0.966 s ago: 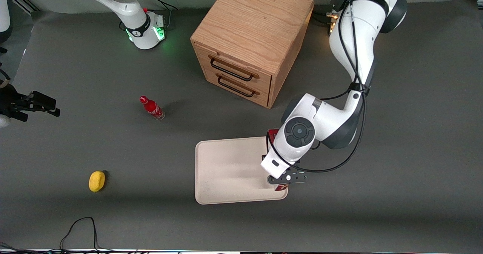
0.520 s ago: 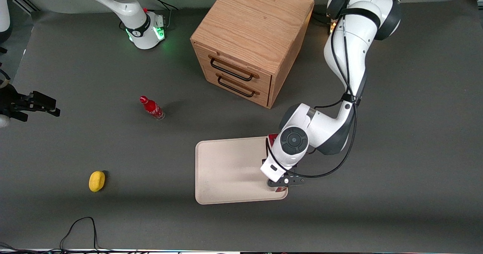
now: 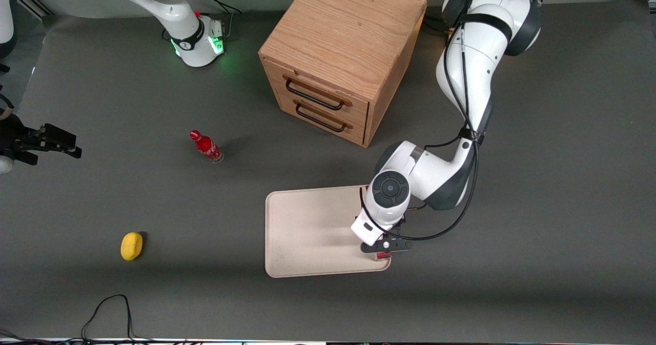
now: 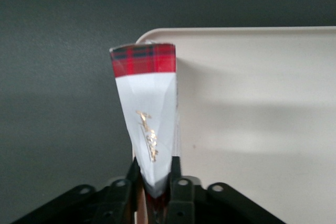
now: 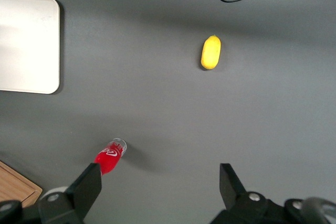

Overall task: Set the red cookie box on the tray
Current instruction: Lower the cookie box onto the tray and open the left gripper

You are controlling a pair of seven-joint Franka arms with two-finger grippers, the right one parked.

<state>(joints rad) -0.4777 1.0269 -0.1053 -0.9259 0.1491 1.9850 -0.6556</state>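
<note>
Since a second ago the working arm is sinking and drawing in over the tray, and less of the box is showing under the wrist than before; nothing else on the table is shifting.

Going across the front view: a lemon is lying toward the parked arm's end, a small red bottle is standing farther from the camera, the cabinet is sitting farther off again, and the tray is lying nearer the camera than the cabinet.

As a slim carton, the box is probably light and fairly stiff along its length, though its thin walls are likely giving way a little under a hard squeeze. Gripping across the narrow faces looks the sensible hold.

The gripper is hanging over the tray's edge toward the working arm's end, its fingers clamped on the box's narrow sides. In the wrist view the box is pointing at the tray's rounded corner, along the rim. Whether it is touching the tray yet is not clear.
</note>
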